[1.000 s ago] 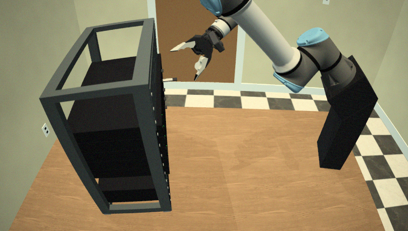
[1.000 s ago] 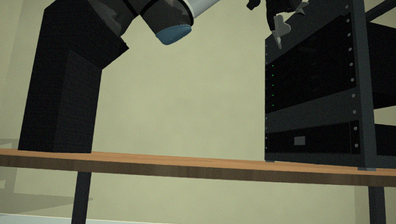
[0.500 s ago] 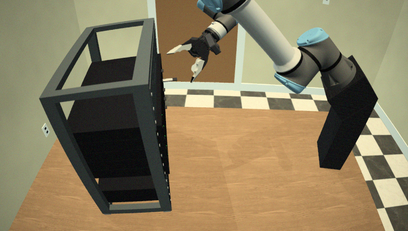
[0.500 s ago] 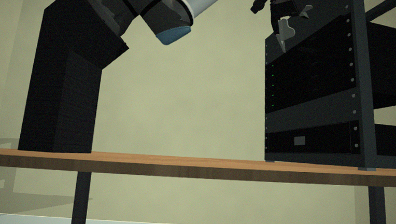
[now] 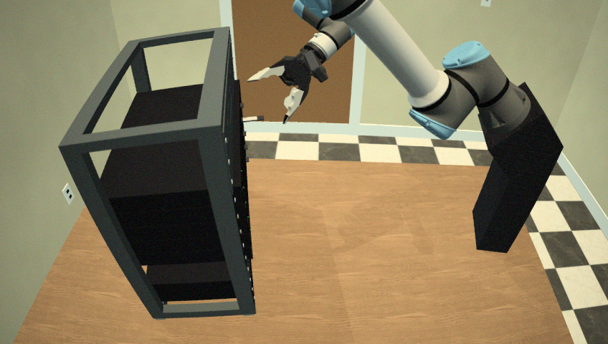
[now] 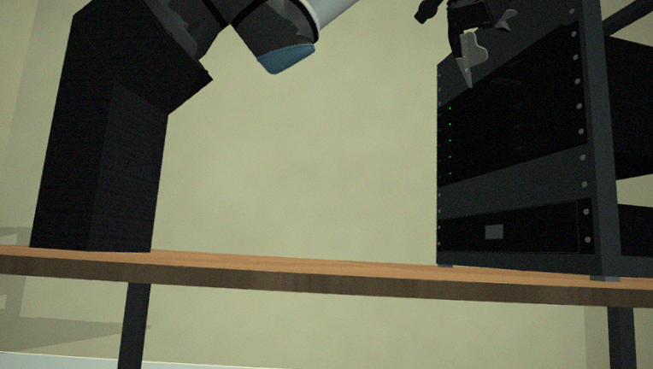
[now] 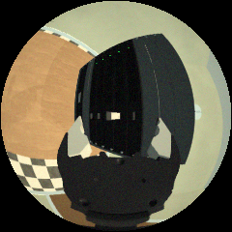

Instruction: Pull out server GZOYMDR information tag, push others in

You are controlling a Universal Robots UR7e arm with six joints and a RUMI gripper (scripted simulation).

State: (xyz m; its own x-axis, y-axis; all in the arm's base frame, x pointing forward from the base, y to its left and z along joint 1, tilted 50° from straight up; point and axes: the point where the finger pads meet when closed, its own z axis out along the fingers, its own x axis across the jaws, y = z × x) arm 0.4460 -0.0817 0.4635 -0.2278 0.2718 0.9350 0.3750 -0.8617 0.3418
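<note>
The dark grey rack (image 5: 213,84) (image 6: 601,148) (image 7: 174,87) stands upright on the table, with black servers (image 5: 171,230) (image 6: 518,107) (image 7: 116,87) stacked in it. One information tag (image 5: 252,118) (image 7: 115,116) sticks out of the front, its pale label surface showing; its print is too small to read. Several other tags show only as small dark ends at the front, one above it and the rest below. My gripper (image 5: 267,101) (image 6: 487,57) (image 7: 120,117) is open and empty in front of the rack's upper part, its fingers apart from the pulled-out tag.
The wooden table (image 5: 383,204) (image 6: 289,264) (image 7: 39,97) carries the rack and the arm's black pedestal (image 5: 507,208) (image 6: 93,143). A wider black unit (image 6: 531,228) with a grey label sits low in the rack. Walls and a brown door (image 5: 272,25) are behind.
</note>
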